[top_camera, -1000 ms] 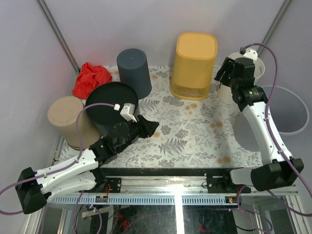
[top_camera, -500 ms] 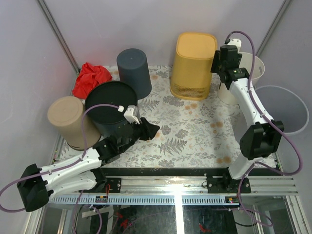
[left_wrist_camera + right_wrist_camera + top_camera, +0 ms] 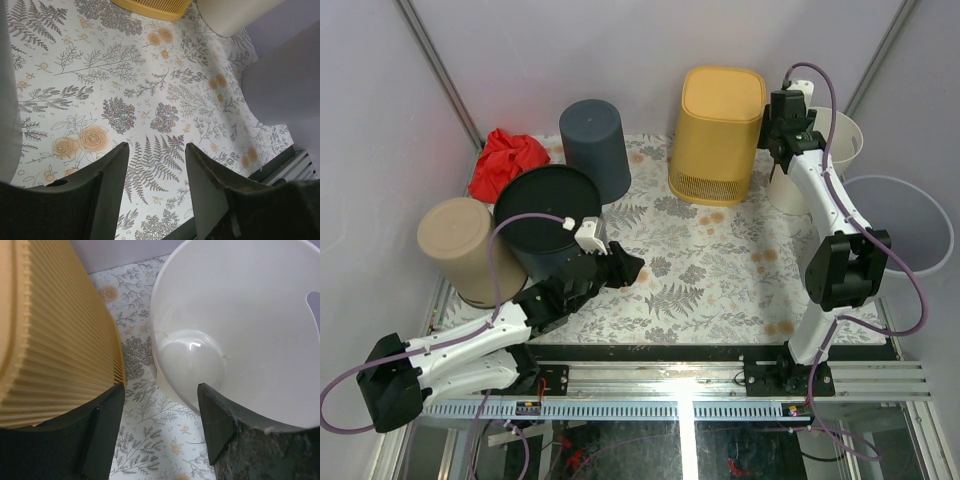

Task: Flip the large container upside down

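From above, my right gripper (image 3: 782, 140) had swung off the open mouth of the white round plastic bin (image 3: 842, 140). It now sat in the gap between that bin and the upturned yellow ribbed plastic bin (image 3: 720, 130), the arm stretched up the right side. The white bin stood upright at the back right. I judged it the container to turn and this move a line-up on its rim, with the flip not yet begun. My left gripper (image 3: 628, 268) had barely shifted beside the black round bin (image 3: 545, 215). Open floral cloth (image 3: 720, 250) lay in the middle, and a translucent tub (image 3: 910, 215) crowded the right edge.

At my left wrist, my left gripper (image 3: 157, 146) stood wide over bare floral cloth (image 3: 150, 75), holding nothing.

At my right wrist, my right gripper (image 3: 159, 390) stood wide and pinched nothing. One finger was by the yellow ribbed plastic bin (image 3: 50, 330), the other on the side of the white round plastic bin (image 3: 240, 315). Whether that finger was inside the rim I could not tell. Tipping toward the yellow bin looked cramped.
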Robot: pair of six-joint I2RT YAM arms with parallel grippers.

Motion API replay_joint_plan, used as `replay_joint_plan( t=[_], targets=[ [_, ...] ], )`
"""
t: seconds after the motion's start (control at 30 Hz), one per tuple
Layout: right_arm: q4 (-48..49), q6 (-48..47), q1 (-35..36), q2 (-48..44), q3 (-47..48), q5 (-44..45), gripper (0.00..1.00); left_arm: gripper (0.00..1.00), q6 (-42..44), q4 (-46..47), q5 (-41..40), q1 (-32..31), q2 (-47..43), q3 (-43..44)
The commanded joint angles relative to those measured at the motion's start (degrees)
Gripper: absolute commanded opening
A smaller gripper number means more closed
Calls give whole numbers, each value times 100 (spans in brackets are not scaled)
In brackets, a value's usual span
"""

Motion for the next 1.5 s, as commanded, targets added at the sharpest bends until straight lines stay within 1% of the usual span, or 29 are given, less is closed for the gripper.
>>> replay_joint_plan(
  t=[0.0, 0.07, 0.13, 0.17, 0.23, 0.27, 0.3, 0.37, 0.4, 0.43, 0.53, 0.73, 0.8, 1.03, 1.2, 1.37, 1.47],
  targets=[
    [-73, -32, -86, 47, 301, 29, 61, 49, 87, 106, -115, 74, -50, 42],
    [-66, 40, -86, 5, 259, -117, 52, 49, 76, 111, -112, 77, -68, 33],
    [-1, 84, -83, -64, 156, -206, 49, 49, 58, 122, -98, 72, -62, 30],
    [9, 99, -83, -76, 130, -244, 44, 49, 50, 118, -86, 76, -67, 32],
    [-6, 129, -87, -99, 82, -269, 40, 49, 47, 117, -78, 75, -80, 33],
    [-7, 133, -83, -109, 48, -305, 35, 49, 43, 112, -85, 77, -90, 25],
    [-14, 133, -85, -109, 13, -339, 27, 49, 39, 108, -93, 75, -101, 18],
    [-32, 173, -83, -145, -27, -383, 15, 49, 39, 116, -100, 87, -129, 0],
    [-33, 193, -83, -170, -55, -407, 11, 49, 39, 117, -108, 85, -142, -4],
    [-32, 200, -87, -206, -93, -423, 10, 49, 39, 113, -110, 86, -147, -5],
    [-59, 244, -83, -338, -141, -514, 0, 49, 26, 117, -95, 94, -149, -11],
    [-114, 413, -83, -825, -258, -795, 0, 49, 4, 134, -87, 103, -149, -20],
    [-149, 468, -87, -1126, -284, -1001, 0, 49, -5, 143, -79, 110, -161, -19],
    [-537, 867, -63, -1722, -275, -1984, 0, 49, 10, 92, -176, 136, -241, -46],
    [-651, 1027, 49, -2208, -469, -2655, 0, 49, 12, 123, -185, 164, -256, -73],
    [-909, 1058, 231, -2529, -577, -2928, 0, 49, 25, 87, -234, 181, -280, -72],
    [-887, 1049, 301, -2708, -924, -3234, 0, 49, 21, 104, -261, 198, -306, -112]
  ],
)
